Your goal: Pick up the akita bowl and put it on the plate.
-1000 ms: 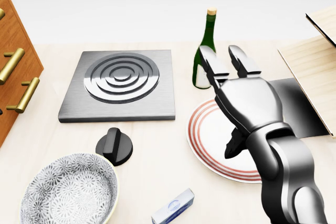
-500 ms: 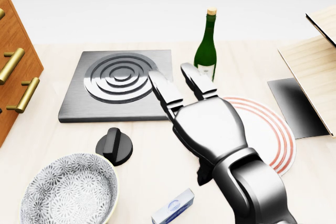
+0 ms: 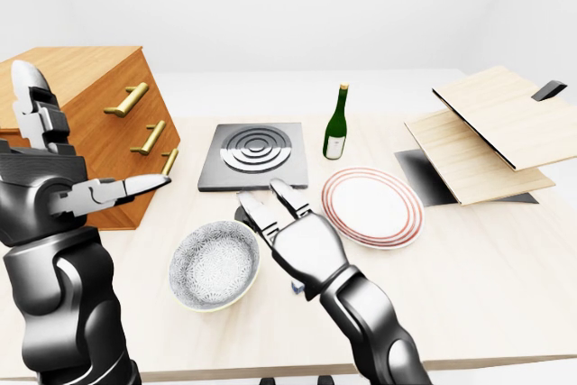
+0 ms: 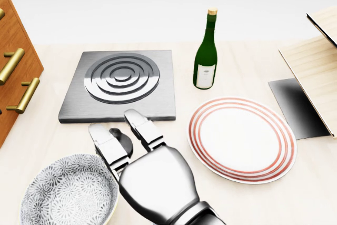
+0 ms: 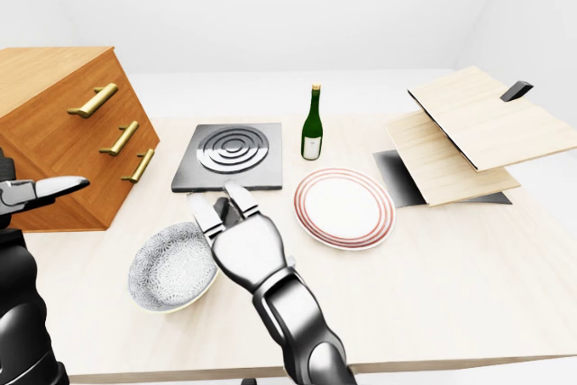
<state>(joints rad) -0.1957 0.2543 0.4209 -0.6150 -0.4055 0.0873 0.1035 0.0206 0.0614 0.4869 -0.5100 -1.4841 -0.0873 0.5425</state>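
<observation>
The akita bowl (image 4: 66,193), white with a grey speckled pattern, rests on the table at the bottom left of the head view. Its right rim is just beside my right hand (image 4: 122,133), which is open with fingers stretched flat and holds nothing. The white plate (image 4: 242,138) with red rings lies to the right, apart from the hand. My left hand (image 3: 95,169) is raised at the left of the left-eye view, open, in front of the wooden drawer cabinet.
A wooden drawer cabinet (image 3: 108,123) stands at the left. A grey stove plate (image 4: 121,82) and a green wine bottle (image 4: 206,54) stand above the bowl and plate. A black knob (image 4: 122,139) is partly hidden behind my right fingers. Wooden boards (image 3: 491,128) lie at the right.
My right hand has swept left from over the plate to beside the bowl's right rim. The plate is now fully uncovered. The small blue-and-white box is hidden under the hand.
</observation>
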